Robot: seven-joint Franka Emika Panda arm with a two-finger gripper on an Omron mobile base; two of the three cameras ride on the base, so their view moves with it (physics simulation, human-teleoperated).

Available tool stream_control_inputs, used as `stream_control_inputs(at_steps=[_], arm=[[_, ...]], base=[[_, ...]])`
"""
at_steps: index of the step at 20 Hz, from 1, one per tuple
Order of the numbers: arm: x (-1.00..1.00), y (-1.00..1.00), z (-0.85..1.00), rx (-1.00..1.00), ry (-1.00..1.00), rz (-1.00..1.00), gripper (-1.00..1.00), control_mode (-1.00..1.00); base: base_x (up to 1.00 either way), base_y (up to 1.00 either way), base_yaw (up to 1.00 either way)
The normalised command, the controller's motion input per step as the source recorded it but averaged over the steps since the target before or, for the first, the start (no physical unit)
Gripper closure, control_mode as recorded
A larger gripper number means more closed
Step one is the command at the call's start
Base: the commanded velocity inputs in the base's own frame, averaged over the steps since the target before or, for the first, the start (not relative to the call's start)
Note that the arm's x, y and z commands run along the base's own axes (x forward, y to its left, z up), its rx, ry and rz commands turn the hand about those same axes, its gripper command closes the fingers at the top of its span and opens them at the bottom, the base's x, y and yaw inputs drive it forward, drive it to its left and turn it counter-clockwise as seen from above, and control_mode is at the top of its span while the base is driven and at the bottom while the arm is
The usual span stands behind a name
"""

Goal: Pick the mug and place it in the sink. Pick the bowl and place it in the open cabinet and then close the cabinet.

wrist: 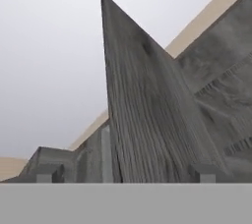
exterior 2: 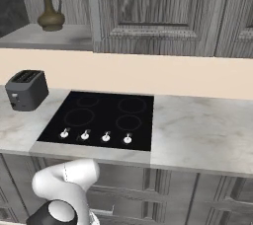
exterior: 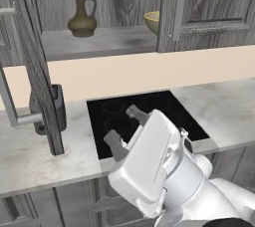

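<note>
Bowl [exterior: 153,21] sits on the shelf inside the open cabinet [exterior: 99,42], up and beyond my claw [exterior: 122,127], which hangs wide open and empty above the cooktop [exterior: 164,106]. Next comes shutting it, I judge: the left door [exterior: 35,71] swings out over the worktop [exterior: 30,156], just beside my claw's left. A jug [exterior: 82,14] shares the shelf.

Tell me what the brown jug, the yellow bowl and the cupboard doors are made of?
The jug looks like glazed pottery: dull olive-brown with a soft sheen. The bowl on the same shelf seems ceramic too, smooth and pale tan-yellow, though it is half hidden. The open cabinet door looks like grey wood with clear grain lines, and its bar handle looks like silvery metal.
</note>
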Motion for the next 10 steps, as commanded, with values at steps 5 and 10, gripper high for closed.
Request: stream_control_inputs(at_steps=[5,10], arm=[[-0.83,0.08,0.02,0.20,0.31,0.00,-1.00,-1.00],[-0.99,0.34,0.00,0.13,0.24,-0.04,-1.00,-1.00]], base=[[0.00,0.00,0.00],[0.00,0.00,0.00]])
